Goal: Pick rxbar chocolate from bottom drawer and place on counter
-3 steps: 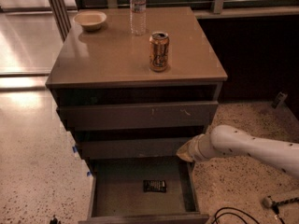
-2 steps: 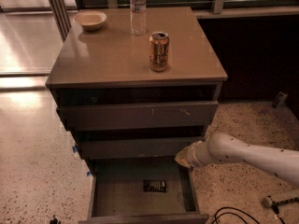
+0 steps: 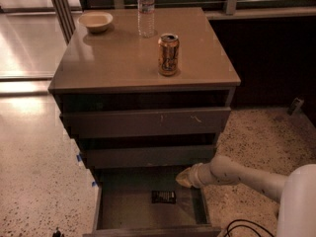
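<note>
The bottom drawer (image 3: 106,209) is pulled open below the two closed drawers. The rxbar chocolate (image 3: 163,197), a small dark flat bar, lies on the drawer floor right of centre. My gripper (image 3: 183,178) reaches in from the right at the end of a white arm, over the drawer's right side, just above and right of the bar and apart from it. The counter (image 3: 118,58) is the glossy tan top of the cabinet.
An orange drink can (image 3: 168,54), a clear water bottle (image 3: 146,11) and a pale bowl (image 3: 96,21) stand on the counter. Speckled terrazzo floor (image 3: 34,172) surrounds the cabinet. A black cable (image 3: 242,227) lies on the floor at lower right.
My arm and gripper have moved down and slightly left, closer to the open bottom drawer. The bar has not moved.
</note>
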Robot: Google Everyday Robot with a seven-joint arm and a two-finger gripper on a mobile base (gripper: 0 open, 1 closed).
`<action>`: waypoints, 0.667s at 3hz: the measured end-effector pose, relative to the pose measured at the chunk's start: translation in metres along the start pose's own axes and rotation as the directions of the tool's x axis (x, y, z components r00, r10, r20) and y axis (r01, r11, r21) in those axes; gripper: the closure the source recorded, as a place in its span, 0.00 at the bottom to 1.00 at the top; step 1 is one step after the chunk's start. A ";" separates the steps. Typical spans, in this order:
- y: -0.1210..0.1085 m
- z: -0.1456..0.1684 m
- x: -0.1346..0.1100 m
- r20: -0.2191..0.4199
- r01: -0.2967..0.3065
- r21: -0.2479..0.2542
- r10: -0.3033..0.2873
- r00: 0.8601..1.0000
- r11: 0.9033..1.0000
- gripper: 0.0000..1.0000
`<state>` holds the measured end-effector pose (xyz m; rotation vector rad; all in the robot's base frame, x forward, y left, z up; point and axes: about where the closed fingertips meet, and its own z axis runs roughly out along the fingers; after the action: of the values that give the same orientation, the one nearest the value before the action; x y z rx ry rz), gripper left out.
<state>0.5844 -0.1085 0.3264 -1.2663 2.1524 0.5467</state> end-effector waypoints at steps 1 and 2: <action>0.003 0.069 0.053 0.000 -0.073 -0.051 0.073 0.997 0.996 1.00; 0.003 0.068 0.052 -0.001 -0.071 -0.052 0.071 0.997 0.996 1.00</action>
<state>0.5802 -0.0995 0.2411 -1.2205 2.2020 0.6370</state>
